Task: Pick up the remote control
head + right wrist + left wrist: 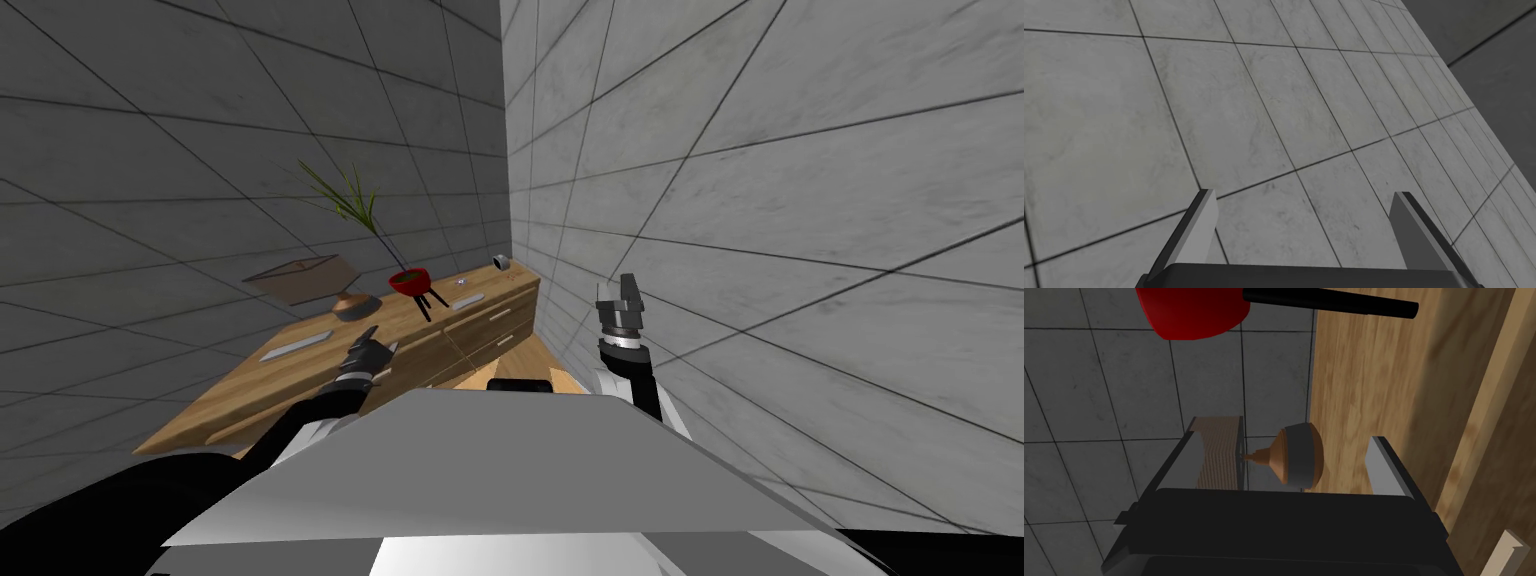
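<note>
Two wide-spread fingers (pixel 1191 458) on left gripper (pixel 380 340), empty, above wooden dresser (pixel 250 385); lamp base (pixel 1296 458) beyond them, red pot (pixel 1189 310) farther. Right gripper (pixel 628 290) at three o'clock, fingers (pixel 1199 235) equally apart, empty. Remote control uncertain: near grey bar (pixel 295 347) at nine o'clock of left gripper, far grey bar (pixel 467 300) at two, both flat on dresser top.

Left gripper (pixel 370 346) extended forward, fingers apart; right gripper (pixel 622 289) raised upright, fingers apart.
</note>
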Robot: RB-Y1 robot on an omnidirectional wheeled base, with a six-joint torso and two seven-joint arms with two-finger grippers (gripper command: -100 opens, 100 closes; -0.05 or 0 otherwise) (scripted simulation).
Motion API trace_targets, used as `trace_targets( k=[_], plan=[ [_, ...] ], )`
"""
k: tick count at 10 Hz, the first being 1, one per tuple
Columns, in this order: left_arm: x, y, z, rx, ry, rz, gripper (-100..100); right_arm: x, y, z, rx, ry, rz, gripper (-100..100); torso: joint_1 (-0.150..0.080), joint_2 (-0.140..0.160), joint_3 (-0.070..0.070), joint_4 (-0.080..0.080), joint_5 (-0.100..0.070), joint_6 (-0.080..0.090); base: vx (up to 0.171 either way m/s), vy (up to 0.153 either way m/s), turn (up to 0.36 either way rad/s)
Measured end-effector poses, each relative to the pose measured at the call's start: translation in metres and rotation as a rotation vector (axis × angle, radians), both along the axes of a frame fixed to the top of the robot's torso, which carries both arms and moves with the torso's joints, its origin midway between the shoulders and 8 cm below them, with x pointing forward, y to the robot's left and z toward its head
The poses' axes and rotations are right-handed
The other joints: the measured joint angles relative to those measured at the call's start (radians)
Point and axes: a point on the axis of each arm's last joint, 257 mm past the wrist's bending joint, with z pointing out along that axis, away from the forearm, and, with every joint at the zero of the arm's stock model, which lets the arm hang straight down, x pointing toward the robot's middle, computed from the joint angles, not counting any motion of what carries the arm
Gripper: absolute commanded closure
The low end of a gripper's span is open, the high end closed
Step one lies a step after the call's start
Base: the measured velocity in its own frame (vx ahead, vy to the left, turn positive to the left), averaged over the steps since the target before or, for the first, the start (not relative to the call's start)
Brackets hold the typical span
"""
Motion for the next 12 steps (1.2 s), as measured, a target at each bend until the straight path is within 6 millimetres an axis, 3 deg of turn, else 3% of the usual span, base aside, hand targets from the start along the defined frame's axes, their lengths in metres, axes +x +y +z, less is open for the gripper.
trace_targets(
  k=[8,12],
  plan=[
    [-0.05,0.04,-0.029,-0.135,0.166,0.104,-100,0.0,0.0,0.0,0.0,0.0,0.0,0,0.0,-0.001,-0.001,0.0,0.0,0.0,-0.003,-0.029,-0.119],
    [-0.089,0.066,-0.051,-0.23,0.262,0.18,-100,0.0,0.0,0.0,0.0,0.0,0.0,0,0.0,-0.002,-0.001,-0.001,0.0,0.0,0.019,-0.026,-0.109]
  ],
)
